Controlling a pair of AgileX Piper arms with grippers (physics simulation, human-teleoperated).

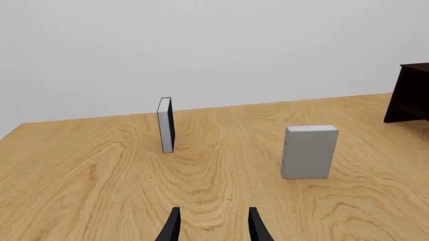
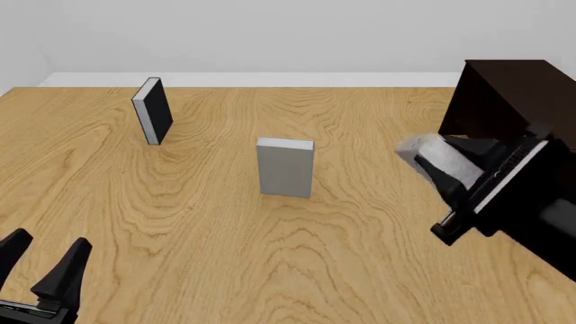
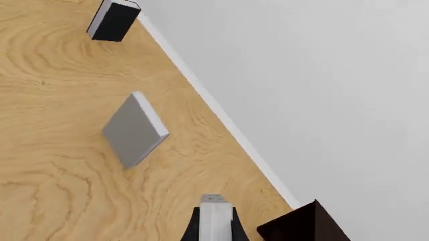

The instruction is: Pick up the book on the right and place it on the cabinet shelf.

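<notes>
My right gripper (image 2: 447,177) is shut on the light-grey book (image 2: 439,153), which hangs tilted above the table just in front of the dark cabinet (image 2: 513,91). In the right wrist view the book (image 3: 214,213) shows edge-on between the fingers, with a corner of the cabinet (image 3: 303,227) beside it. The cabinet (image 1: 410,93) also shows at the edge of the left wrist view, its shelf too dark to make out. My left gripper (image 2: 52,239) stands open and holds nothing at the near left of the table; its fingertips (image 1: 176,213) show over bare wood.
A second grey book (image 2: 285,167) stands upright mid-table, untouched. A black-covered book (image 2: 153,110) stands upright at the far left. The table's far edge (image 2: 252,79) meets a white wall.
</notes>
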